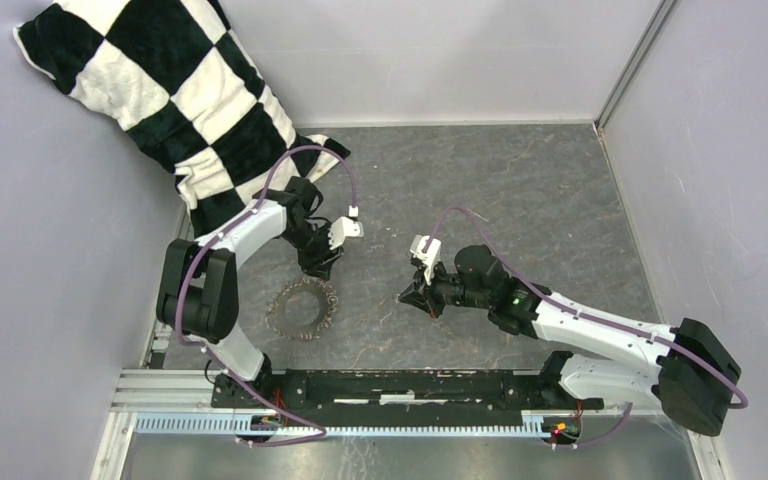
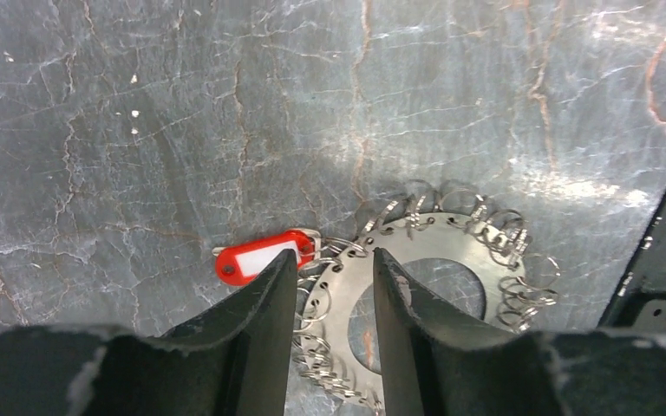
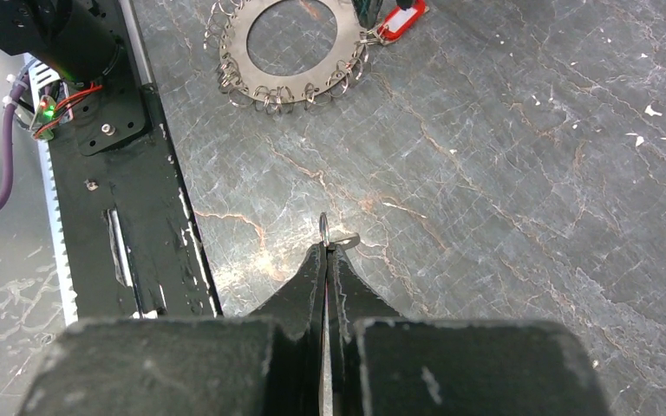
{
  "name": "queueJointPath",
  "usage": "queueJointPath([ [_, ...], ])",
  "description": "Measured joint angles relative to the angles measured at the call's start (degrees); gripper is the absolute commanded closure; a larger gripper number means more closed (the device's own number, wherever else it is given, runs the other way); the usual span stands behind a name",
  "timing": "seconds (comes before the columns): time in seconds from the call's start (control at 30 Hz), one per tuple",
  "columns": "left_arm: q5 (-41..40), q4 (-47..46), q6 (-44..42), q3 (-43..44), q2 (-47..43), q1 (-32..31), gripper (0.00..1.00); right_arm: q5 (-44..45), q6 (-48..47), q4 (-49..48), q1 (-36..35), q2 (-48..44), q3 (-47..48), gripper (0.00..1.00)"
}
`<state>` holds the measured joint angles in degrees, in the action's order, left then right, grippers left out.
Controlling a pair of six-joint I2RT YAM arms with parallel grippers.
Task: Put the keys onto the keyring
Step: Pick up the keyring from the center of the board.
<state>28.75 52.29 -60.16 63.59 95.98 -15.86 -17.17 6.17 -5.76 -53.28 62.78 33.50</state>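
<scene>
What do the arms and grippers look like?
The left arm and right arm have white links, black joints and purple cables. The left gripper and right gripper are black with tapered fingers. A green light sits on the right arm.

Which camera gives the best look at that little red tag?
The left wrist view: the red tag lies large and close, beside the keyring. The right wrist view catches it small at the top edge; from the top view I cannot make it out.
</scene>
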Motion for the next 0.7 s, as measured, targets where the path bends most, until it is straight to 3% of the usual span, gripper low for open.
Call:
queueJointPath([
  [0.7,1.8,-0.7,-2.1,-4.8,-2.7,-1.4,0.56,-2.1,2.0,-1.0,0.2,0.4,0.0,1.00],
])
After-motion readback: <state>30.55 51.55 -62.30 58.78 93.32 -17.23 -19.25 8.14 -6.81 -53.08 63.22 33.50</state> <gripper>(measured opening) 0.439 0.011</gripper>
